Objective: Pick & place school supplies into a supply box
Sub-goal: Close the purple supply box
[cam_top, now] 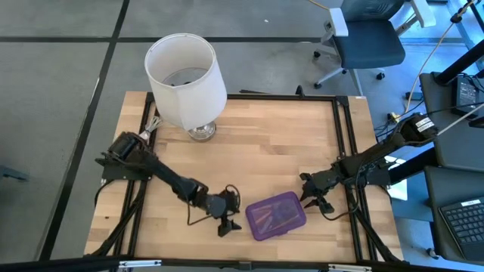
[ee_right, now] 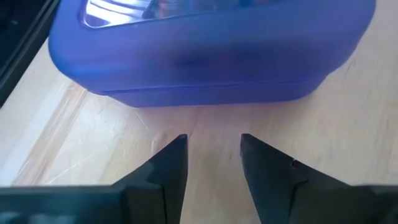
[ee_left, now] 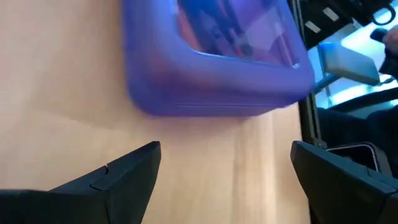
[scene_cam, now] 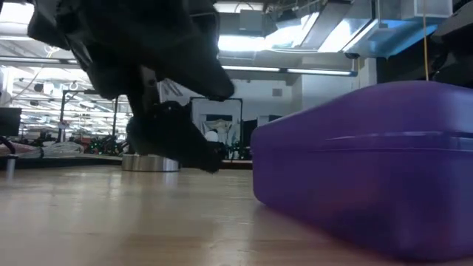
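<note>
One purple supply box (cam_top: 276, 215) is counted on the single wooden worktop (cam_top: 257, 143), lying closed. Thin pens or pencils are glimpsed through its translucent lid, but their number cannot be told. One white lampshade (cam_top: 185, 79) on one round metal base (cam_top: 201, 131) is seen. Two dark arms are counted, each with one pincer: the left pincer (cam_top: 227, 224) and the right pincer (cam_top: 318, 200). One office chair (cam_top: 367, 41) is counted beyond the worktop.
</note>
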Robot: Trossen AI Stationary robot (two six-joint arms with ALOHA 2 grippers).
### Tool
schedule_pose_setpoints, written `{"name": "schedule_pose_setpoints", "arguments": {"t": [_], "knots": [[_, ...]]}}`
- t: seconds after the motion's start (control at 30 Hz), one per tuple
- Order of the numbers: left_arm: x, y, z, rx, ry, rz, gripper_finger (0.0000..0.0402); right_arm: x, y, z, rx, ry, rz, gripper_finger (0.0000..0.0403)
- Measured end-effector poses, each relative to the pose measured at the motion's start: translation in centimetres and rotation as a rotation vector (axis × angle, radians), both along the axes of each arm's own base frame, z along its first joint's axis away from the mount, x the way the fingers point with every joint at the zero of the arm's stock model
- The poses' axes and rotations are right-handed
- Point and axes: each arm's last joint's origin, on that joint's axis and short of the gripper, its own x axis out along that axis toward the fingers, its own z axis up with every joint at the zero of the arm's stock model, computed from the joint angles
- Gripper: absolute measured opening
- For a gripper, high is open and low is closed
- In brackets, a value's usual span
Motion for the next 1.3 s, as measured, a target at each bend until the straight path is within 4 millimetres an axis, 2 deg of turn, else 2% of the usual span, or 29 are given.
{"name": "schedule_pose_setpoints", "arguments": {"t": [0.17,0.27,0.53,0.9,1.1,1.3], "knots": [[1.2,-1.4,-1.4,0.022,0.013,0.001,0.0351,0.1,0.0,0.0,-0.008,-0.009,-0.013,0.0154],[1.9,-1.5,-2.0,0.042,0.013,0.007,0.0351,0.1,0.0,0.1,-0.001,-0.02,-0.019,0.0154],[3.3,0.7,-2.1,0.114,-0.026,0.051,0.0351,0.1,0.0,0.2,0.002,-0.027,-0.007,0.0154],[4.4,3.6,-2.1,0.103,-0.002,0.001,0.0351,0.1,0.1,0.1,0.026,-0.018,0.018,0.0154],[4.5,4.4,-2.2,0.121,0.02,-0.003,0.0351,0.1,0.1,0.1,0.033,-0.012,0.009,0.0154],[4.2,4.3,-1.8,0.133,0.051,0.008,0.0351,-0.3,-0.1,0.1,0.051,0.095,-0.047,0.0154]]}}
